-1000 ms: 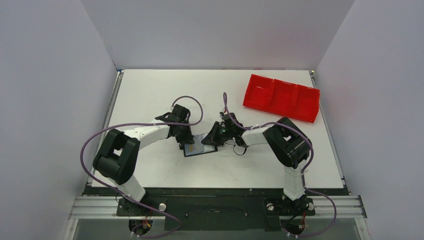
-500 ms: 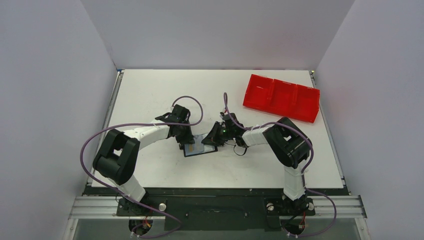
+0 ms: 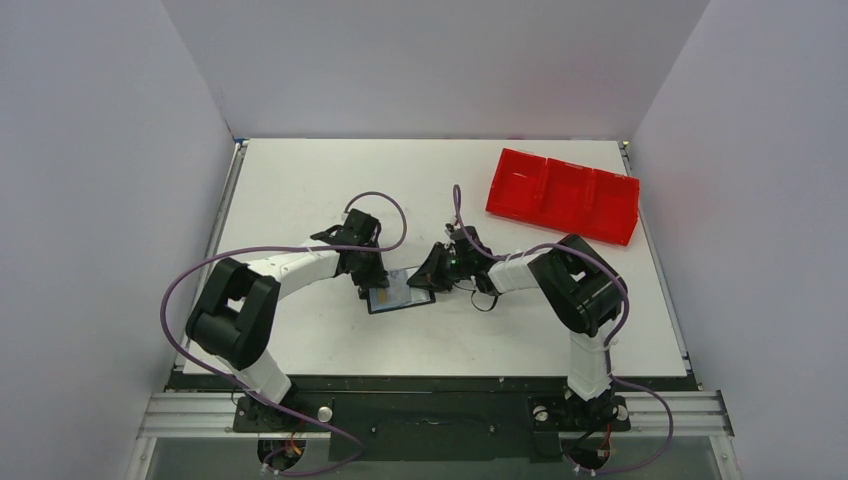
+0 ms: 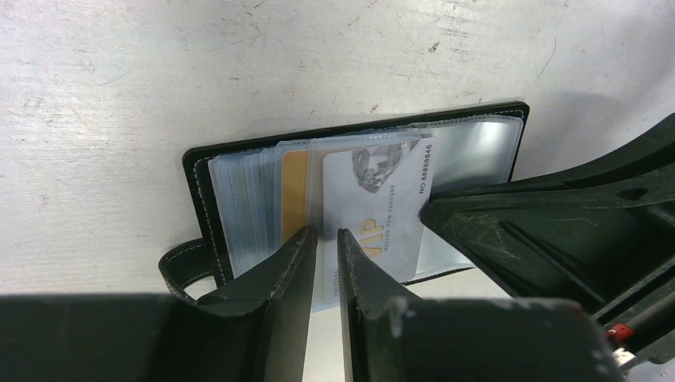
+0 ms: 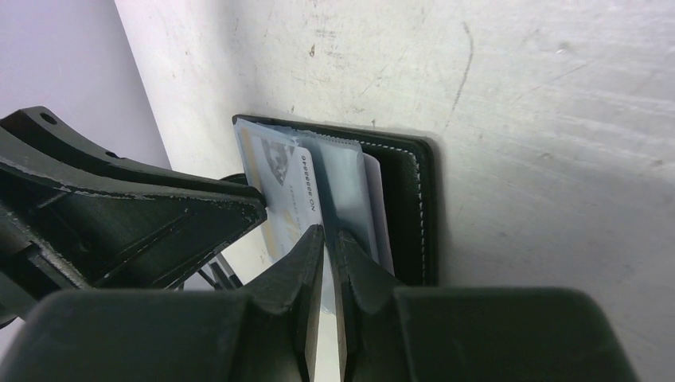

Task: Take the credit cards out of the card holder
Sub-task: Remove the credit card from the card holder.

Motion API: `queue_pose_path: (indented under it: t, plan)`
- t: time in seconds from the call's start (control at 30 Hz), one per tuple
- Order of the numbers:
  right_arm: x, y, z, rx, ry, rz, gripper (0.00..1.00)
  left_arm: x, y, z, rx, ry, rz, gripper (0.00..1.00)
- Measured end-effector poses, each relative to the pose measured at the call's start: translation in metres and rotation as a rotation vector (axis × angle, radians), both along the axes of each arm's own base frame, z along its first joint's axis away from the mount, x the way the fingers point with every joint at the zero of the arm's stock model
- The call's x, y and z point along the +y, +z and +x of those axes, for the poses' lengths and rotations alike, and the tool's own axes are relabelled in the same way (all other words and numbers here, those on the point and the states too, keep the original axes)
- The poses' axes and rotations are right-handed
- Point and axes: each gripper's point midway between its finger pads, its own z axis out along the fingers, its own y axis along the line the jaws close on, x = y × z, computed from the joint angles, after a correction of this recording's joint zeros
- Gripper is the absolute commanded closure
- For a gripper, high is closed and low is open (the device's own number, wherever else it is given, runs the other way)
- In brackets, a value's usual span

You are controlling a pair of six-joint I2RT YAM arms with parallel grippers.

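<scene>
**Fig.** Card extraction, mid-pull. Open holder (image 4: pixel 197 179) lies flat on table (image 3: pixel 300 180), centre-front, betw. the two arms, w/ clear sleeves (image 4: pixel 239 199) fanned. The silver card (image 4: pixel 382 199) appears partly out of its sleeve, slightly skewed. The gold card (image 4: pixel 294 183) is tucked beside it, under film. No black card visible. Red tray (image 3: pixel 560 228) is well apart, far rt.

**L gripper** (image 4: pixel 325 236): fingers nearly together, over the sleeves at the edge nearest its wrist, just by the silver card's inner edge. Acts as anchor.

**R gripper** (image 5: pixel 329 239): fingers almost pressed together at the silver card's outer edge. Whether they actually bite the card can't be told, as the gap is too thin to read.

**Step in hand (judged):** draw silver card clear of its sleeve. To do it well:
- (a) Check the rt grip takes card only, not film. Re-close if loose.
- (b) Pull across the card's long axis, in plane w/ the sleeve, low over table. A skewed pull prob. jams a corner in the sleeve mouth.
- (c) L should pin the holder so it doesn't slide w/ the card.
- (d) Go slow. The card looks thin & slick and may slip.

**Progress:** early, no card seen fully out.
</scene>
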Motion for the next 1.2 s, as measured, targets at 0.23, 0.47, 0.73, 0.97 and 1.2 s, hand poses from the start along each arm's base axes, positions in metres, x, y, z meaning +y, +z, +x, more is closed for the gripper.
queue_pose_path:
  t: [0.23, 0.47, 0.73, 0.97, 1.2]
  plan:
    - [-0.002, 0.002, 0.005, -0.015, -0.014, 0.021, 0.90, 0.002, -0.001, 0.000, 0.002, 0.003, 0.010, 0.91]
    - [-0.001, 0.005, 0.004, -0.018, -0.006, 0.032, 0.80, 0.003, -0.002, 0.000, 0.003, 0.006, 0.017, 0.95]
    - [0.004, 0.006, 0.002, -0.018, 0.009, 0.032, 0.80, 0.003, -0.002, 0.000, 0.008, 0.006, 0.020, 0.96]
    - [0.007, 0.006, 0.001, -0.015, 0.017, 0.028, 0.82, 0.003, -0.002, 0.000, 0.008, 0.007, 0.021, 0.98]
    - [0.011, 0.004, -0.001, -0.010, 0.028, 0.031, 0.83, 0.003, -0.002, 0.000, 0.008, 0.007, 0.021, 0.99]
